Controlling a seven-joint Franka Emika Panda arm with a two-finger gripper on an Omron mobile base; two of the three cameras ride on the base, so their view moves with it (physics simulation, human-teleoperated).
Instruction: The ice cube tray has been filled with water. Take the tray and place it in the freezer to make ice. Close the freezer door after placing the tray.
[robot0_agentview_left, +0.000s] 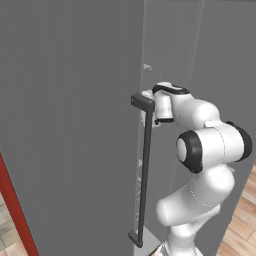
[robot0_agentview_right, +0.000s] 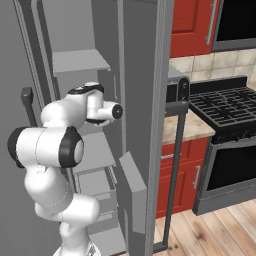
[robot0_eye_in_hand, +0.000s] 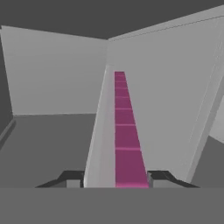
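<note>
- Handle (robot0_agentview_left: 145, 170), a dark vertical bar, runs down the centre of the left base view on the closed left-hand grey door (robot0_agentview_left: 70, 125).
- Arm (robot0_agentview_left: 205, 150) rises at the lower right there, reaching into the freezer (robot0_agentview_right: 82, 62), whose shelves show at upper left of the right base view.
- Hand (robot0_eye_in_hand: 114, 178) sits at the bottom centre of the hand view, its fingertips (robot0_eye_in_hand: 72, 178) narrowed onto the ice cube tray (robot0_eye_in_hand: 114, 131), which stands on edge between them: pale face left, magenta compartments right, stretching away over a grey shelf (robot0_eye_in_hand: 48, 140).
- Freezer door (robot0_agentview_right: 150, 125) stands open at the centre of the right base view.
- Counter (robot0_agentview_right: 192, 127) and stove (robot0_agentview_right: 225, 107) lie at the right.
</note>
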